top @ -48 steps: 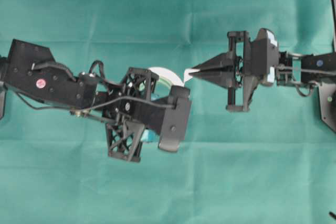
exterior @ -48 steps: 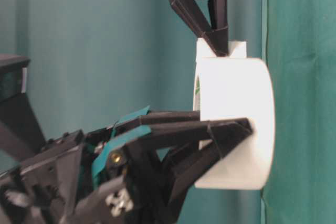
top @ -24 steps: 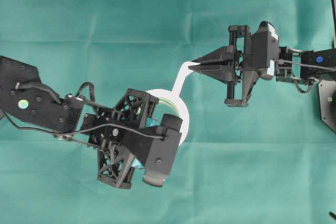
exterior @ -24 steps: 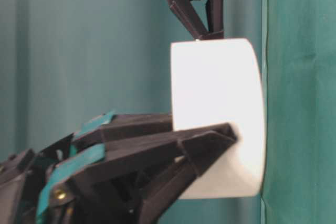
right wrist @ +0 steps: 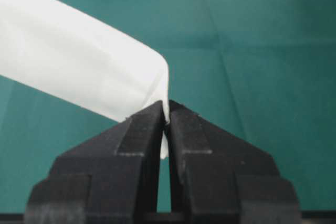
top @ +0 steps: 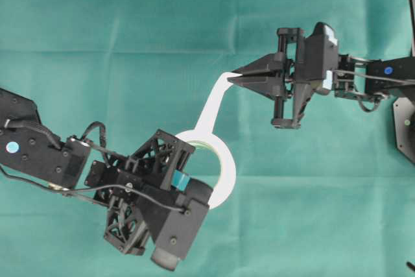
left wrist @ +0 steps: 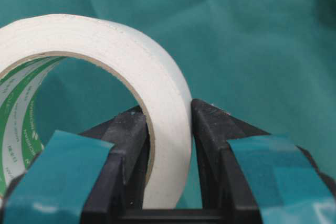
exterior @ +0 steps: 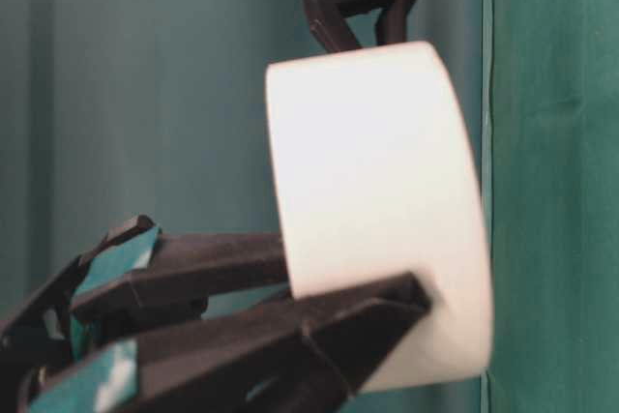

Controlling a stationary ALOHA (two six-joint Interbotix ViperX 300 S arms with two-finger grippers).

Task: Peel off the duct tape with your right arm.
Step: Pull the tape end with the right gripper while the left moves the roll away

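Note:
The duct tape (top: 228, 174) is a white roll with a green-printed core, held above the green cloth. My left gripper (top: 194, 174) is shut on its wall, one finger inside the ring and one outside, as the left wrist view shows: tape wall (left wrist: 163, 93), left gripper (left wrist: 165, 111). A peeled white strip (top: 211, 104) runs up and right from the roll to my right gripper (top: 232, 76), which is shut on the strip's end (right wrist: 79, 72), pinched at the right gripper's tips (right wrist: 167, 107). In the table-level view the roll (exterior: 387, 210) fills the middle.
A green cloth (top: 130, 30) covers the whole table. The right arm's base plate (top: 405, 128) sits at the right edge. Both arms hang over the middle of the cloth, the left arm (top: 39, 150) reaching in from the lower left.
My left gripper has carried the roll down and to the left, away from the right gripper. The right gripper shifted slightly, and the peeled strip between them has grown much longer.

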